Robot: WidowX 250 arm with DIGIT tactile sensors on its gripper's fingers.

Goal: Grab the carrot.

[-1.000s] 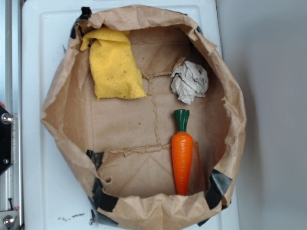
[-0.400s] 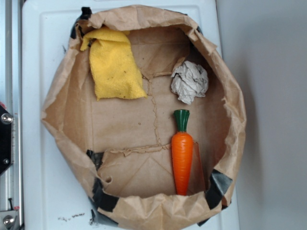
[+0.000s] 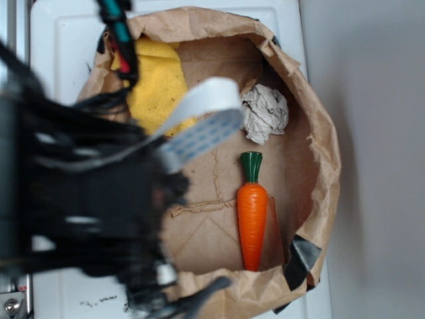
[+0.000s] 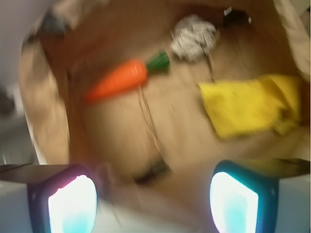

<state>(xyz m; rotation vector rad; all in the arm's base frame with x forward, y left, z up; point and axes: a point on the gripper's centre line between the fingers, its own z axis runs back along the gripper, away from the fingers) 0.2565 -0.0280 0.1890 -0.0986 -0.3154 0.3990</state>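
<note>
Black arm (image 3: pixel 86 199): a dark, blurred bulk over the left of the overhead view, above the bag's left wall, with a pale flat cable arching off it; it sits high and close to the camera, probably on its way in over the bag.
Claw (image 4: pixel 153 201): two lit fingertips (image 4: pixel 73 204) stand well apart at the bottom of the wrist view with only bag floor between them, so it is spread and holding nothing.
Brown paper bag (image 3: pixel 319 133): rolled down into an open tub on the white surface (image 3: pixel 60 40), its taped walls likely there to pen the things in.
Yellow cloth (image 3: pixel 163 86): draped against the bag's upper-left wall, partly hidden by the arm.
Crumpled paper ball (image 3: pixel 264 113): on the bag floor, just above the carrot's stem, apart from it.
Carrot (image 3: pixel 252 212): lying flat near the bag's right wall, green stem pointing up the picture, tip toward the near rim; nothing rests on it.
Reach: the claw is well apart from the carrot and, judging by the wrist view, must travel across and down to straddle the orange body.
</note>
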